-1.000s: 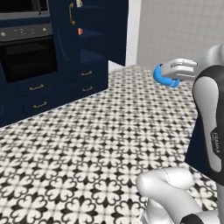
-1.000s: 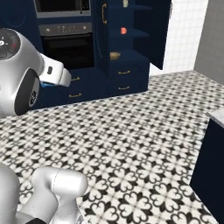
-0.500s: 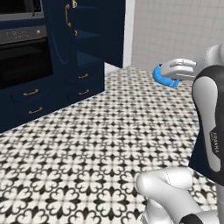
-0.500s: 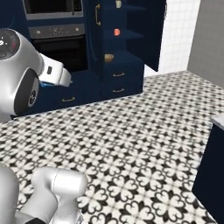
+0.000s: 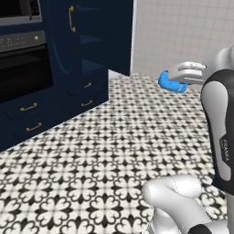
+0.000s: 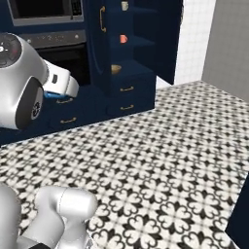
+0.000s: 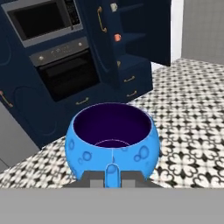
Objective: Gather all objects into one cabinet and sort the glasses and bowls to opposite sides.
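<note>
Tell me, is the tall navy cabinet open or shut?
Open. The cabinet shows bare shelves holding the beige mug, orange-red mug and wooden bowl.

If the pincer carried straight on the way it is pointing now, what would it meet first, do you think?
Probably the dark navy oven front: the pincer, shut on the blue bowl, points at it over bare patterned floor, though depth is unclear.

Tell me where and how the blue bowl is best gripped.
By its handle. The blue bowl is squat and round with an open dark inside, and one finger goes on each side of the handle, coming from the near side, as the gripper has it.
</note>
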